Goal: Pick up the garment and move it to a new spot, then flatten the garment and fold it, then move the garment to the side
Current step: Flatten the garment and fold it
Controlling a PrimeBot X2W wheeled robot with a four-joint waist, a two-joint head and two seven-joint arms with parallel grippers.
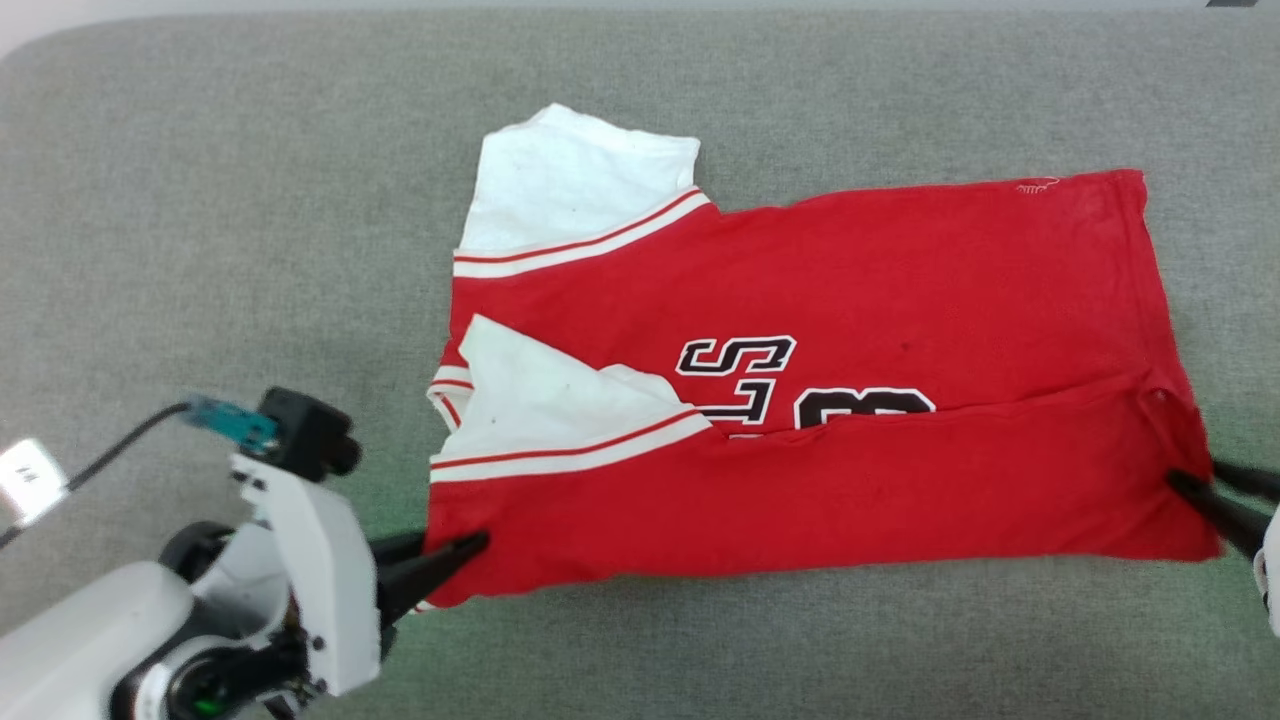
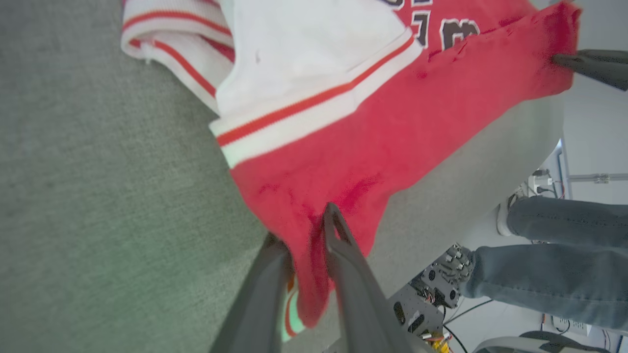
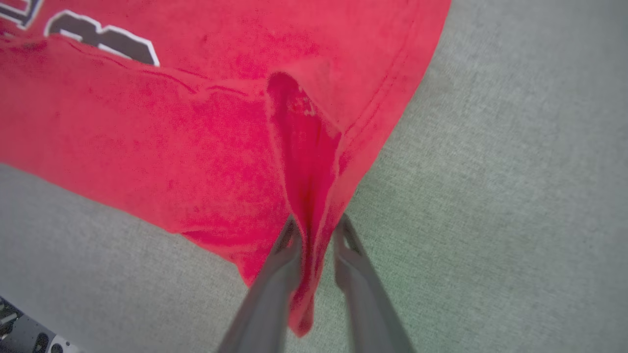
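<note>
Left pincer [image 1: 468,546] was clamped on the near left corner of the garment [image 1: 850,290], and in the left wrist view red cloth was bunched between its two dark fingers [image 2: 343,245]. Right pincer [image 1: 1192,482] was likewise closed on the near right corner by the hem, where the right wrist view showed a ridge of cloth pulled up into the narrow gap between its fingers [image 3: 274,274]. The garment lay spread across the middle of the grey cloth-covered desk [image 1: 200,200], with its white sleeves and striped trim toward the robot's left and its hem toward the right. Its near long edge was folded up over the body, and the flap's edge covered the lower part of the black lettering [image 1: 740,360]. A person's legs in jeans [image 2: 564,255] showed beyond the desk's edge in the left wrist view.
</note>
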